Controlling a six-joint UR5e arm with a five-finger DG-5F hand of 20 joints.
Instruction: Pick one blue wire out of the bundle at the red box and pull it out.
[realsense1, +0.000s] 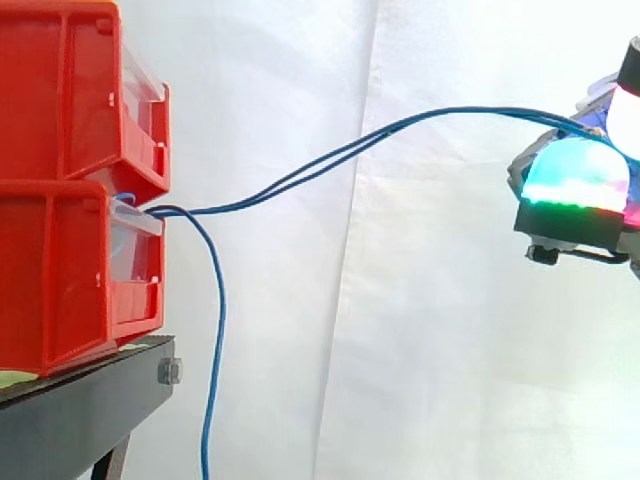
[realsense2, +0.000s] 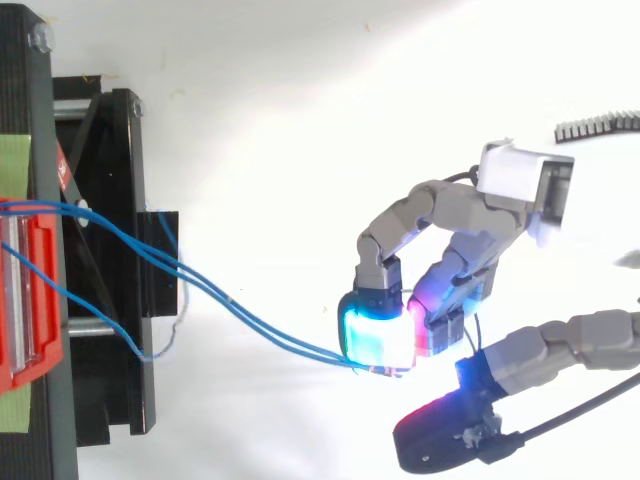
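Side view: 2 blue wire strands (realsense1: 470, 110) run from the lower red bin (realsense1: 60, 270) up to the hand (realsense2: 450, 210); a 3rd strand (realsense1: 215, 330) hangs past the stand (realsense1: 80, 410). The hand's fingers are curled, pads (realsense2: 375, 335) pinching the strands. Risk: if they're 2 separate wires, not 1 doubled, the pull drags both. Thin wire could also slip btw the pads, or snag & tug the bin. Top view shows the pinch itself; side view shows wire height & sag.

Side view: level, close, red bins (realsense1: 70, 190) frame left. Top view: downward. Shared: bins, blue wires (realsense1: 470, 109), hand (realsense2: 470, 215).
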